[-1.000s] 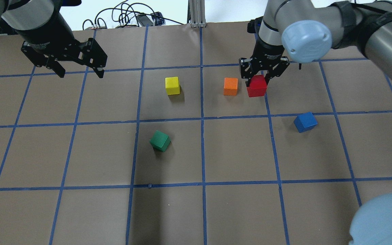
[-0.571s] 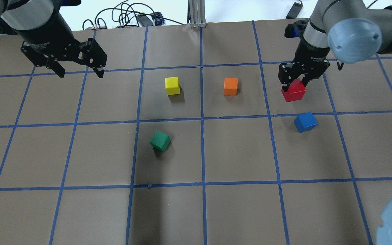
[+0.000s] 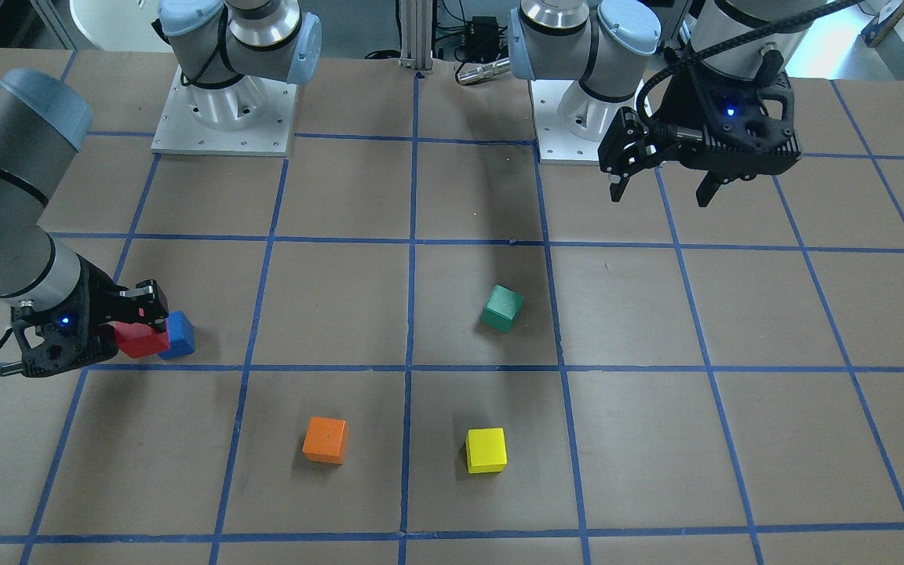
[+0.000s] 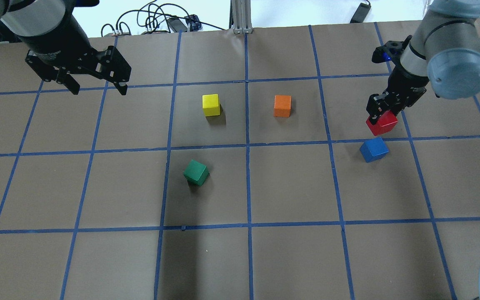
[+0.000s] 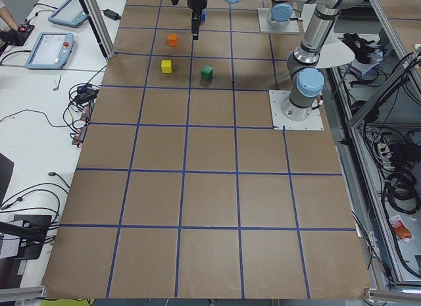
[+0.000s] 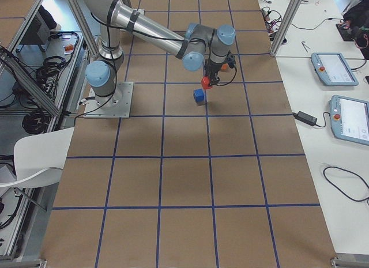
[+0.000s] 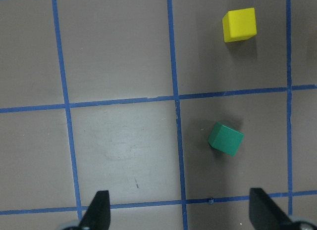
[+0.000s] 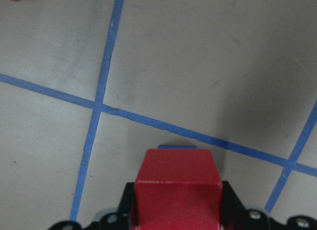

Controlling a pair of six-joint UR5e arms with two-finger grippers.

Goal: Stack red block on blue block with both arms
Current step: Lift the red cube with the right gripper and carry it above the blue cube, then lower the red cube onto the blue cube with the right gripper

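Across the taped bench (image 4: 290, 187) we see the right end effector (image 4: 381, 115), gripping the red block (image 4: 382, 125), now arrived nearly over the blue block (image 4: 373, 149).

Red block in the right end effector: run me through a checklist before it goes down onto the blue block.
1. Grip: right end effector shut on the small bright-red cube: ok.
2. Target: small royal-blue cube has a bare top: ok.
3. Clearance: the exterior right view shows a gap between red cube and blue cube: ok.
4. Centring of red over blue: cannot tell; the right wrist view shows only a blue sliver beyond the red cube.
5. Left end effector open and far from the stacking spot: ok.
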